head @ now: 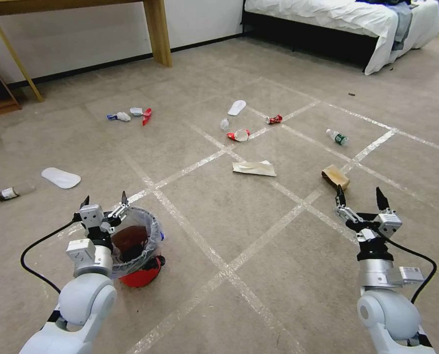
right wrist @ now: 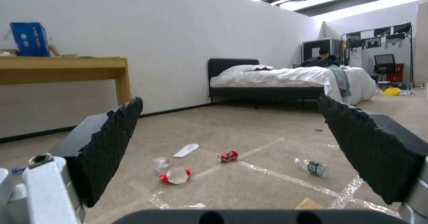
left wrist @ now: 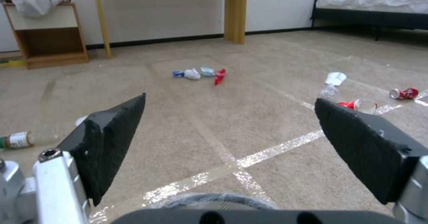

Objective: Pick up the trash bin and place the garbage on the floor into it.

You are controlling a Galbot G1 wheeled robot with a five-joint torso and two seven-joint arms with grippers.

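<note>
The trash bin stands on the floor just beside the spread left pincer; light with a slippery liner, it is probably best gripped at its stiff rim, the right pincer likewise spread.

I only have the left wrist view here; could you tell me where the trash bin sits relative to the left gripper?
Observer: In the head view the trash bin stands on the floor right beside the left gripper, on its right side; the gripper is open and grips nothing.
Operator: Thank you. Where is the right gripper?
Observer: The right gripper is open, well above the floor, with the crumpled brown paper bag just beyond its fingertips.
Operator: Is any litter lying between the arms?
Observer: Yes, a folded white paper lies ahead, between the two arms.
</note>
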